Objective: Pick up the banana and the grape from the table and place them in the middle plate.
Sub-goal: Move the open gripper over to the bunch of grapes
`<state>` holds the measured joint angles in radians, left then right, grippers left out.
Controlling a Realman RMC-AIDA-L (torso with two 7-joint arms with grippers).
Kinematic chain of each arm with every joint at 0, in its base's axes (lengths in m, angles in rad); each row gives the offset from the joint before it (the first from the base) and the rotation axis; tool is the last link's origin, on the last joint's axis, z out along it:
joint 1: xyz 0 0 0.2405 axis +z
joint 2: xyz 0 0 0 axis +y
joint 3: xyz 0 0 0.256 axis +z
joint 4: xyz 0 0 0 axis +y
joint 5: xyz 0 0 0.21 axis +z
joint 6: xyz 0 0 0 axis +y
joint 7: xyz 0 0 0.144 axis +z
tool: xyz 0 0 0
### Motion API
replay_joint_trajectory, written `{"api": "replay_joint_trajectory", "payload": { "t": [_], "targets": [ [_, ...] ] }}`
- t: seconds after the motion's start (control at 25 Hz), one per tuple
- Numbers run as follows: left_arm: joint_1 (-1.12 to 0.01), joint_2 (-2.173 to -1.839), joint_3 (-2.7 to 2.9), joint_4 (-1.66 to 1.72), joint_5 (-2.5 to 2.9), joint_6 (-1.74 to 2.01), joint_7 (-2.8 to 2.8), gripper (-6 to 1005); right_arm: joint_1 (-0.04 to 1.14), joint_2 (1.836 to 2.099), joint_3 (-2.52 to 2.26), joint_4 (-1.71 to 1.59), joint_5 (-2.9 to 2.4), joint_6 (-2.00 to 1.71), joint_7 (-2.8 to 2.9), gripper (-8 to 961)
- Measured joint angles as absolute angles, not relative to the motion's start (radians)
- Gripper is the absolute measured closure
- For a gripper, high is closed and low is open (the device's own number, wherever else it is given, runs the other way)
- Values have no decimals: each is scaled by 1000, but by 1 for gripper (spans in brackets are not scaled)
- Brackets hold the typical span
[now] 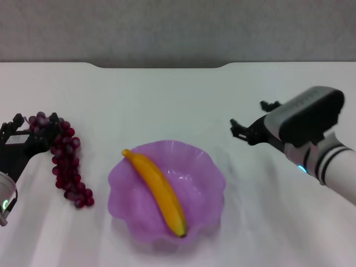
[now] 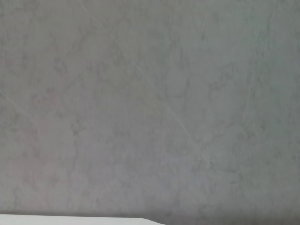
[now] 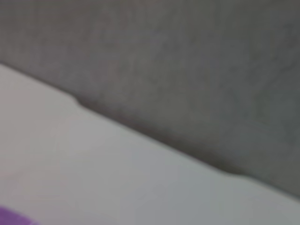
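Observation:
The banana (image 1: 158, 192) lies slantwise inside the middle plate (image 1: 206, 172), a purple bowl with a wavy rim; a corner of the plate also shows in the right wrist view (image 3: 11, 218). The grape (image 1: 68, 161) lies on the table (image 1: 167, 105) left of the plate. My left gripper (image 1: 34, 120) is open and empty, held well above the far end of the grape. My right gripper (image 1: 248, 115) is open and empty, held above the table to the right of the plate.
The table's notched far edge (image 1: 161, 67) meets a grey wall (image 1: 178, 28). The left wrist view shows that wall (image 2: 150, 103) and a sliver of table (image 2: 70, 220). The right wrist view shows the table (image 3: 93, 178) and the wall.

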<state>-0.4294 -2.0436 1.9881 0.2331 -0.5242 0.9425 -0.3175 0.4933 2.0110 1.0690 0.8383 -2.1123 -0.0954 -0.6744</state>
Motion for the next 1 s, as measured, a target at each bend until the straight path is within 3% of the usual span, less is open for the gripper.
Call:
{"api": "replay_joint_trajectory", "payload": {
  "t": [0.24,0.68,1.0],
  "targets": [
    [-432,-2045,1988,233,-525,942,-318,114,439,2011,921,776,-2112,-439,-656,70],
    [-436,-2048,1993,233,-525,942,-318,114,458,2017,674,473,-2112,-997,-335,74],
    [-441,-2049,1996,237,-523,942,-320,114,457,2019,679,341,-2102,-1079,-68,77]
  ]
}}
